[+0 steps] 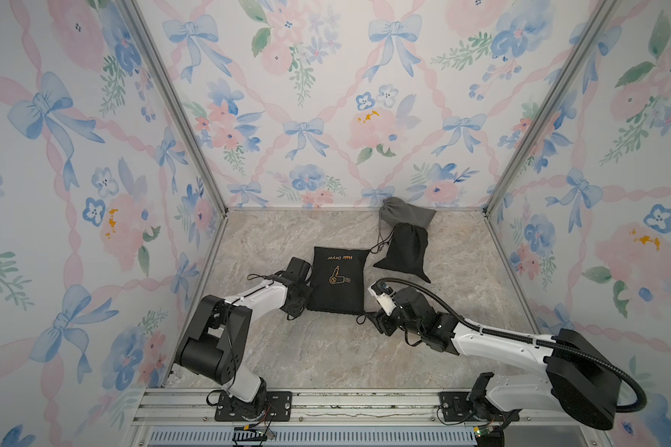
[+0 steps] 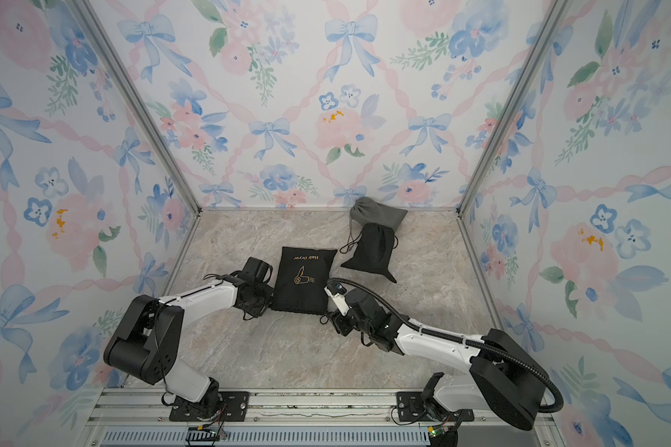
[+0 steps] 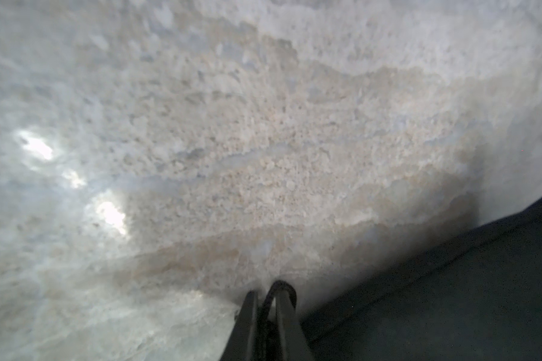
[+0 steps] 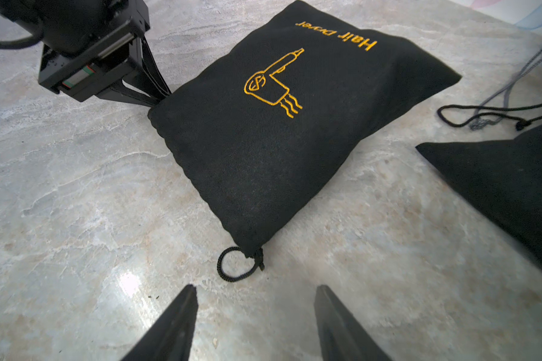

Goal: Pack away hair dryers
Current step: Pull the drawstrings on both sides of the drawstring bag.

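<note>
No hair dryers show in any view. A black pouch [image 1: 336,280] [image 2: 303,278] [image 4: 279,125] with gold "Hair Dryer" print lies bulging in the middle of the floor. At its near left corner, my left gripper [image 1: 305,305] [image 3: 268,295] [image 4: 161,98] is shut on the pouch's black drawstring cord [image 3: 283,286], which loops over one fingertip. My right gripper [image 1: 372,319] [image 4: 257,290] stands open just above the floor. It is a little short of the other drawstring loop [image 4: 232,265] at the pouch's near right corner, with nothing between its fingers.
A second black pouch [image 1: 405,249] [image 4: 498,187] lies behind and right of the printed one. A grey pouch [image 1: 405,213] rests against the back wall, and loose cords [image 4: 482,112] trail from both. Flowered walls close in the marble floor [image 1: 326,348] on three sides.
</note>
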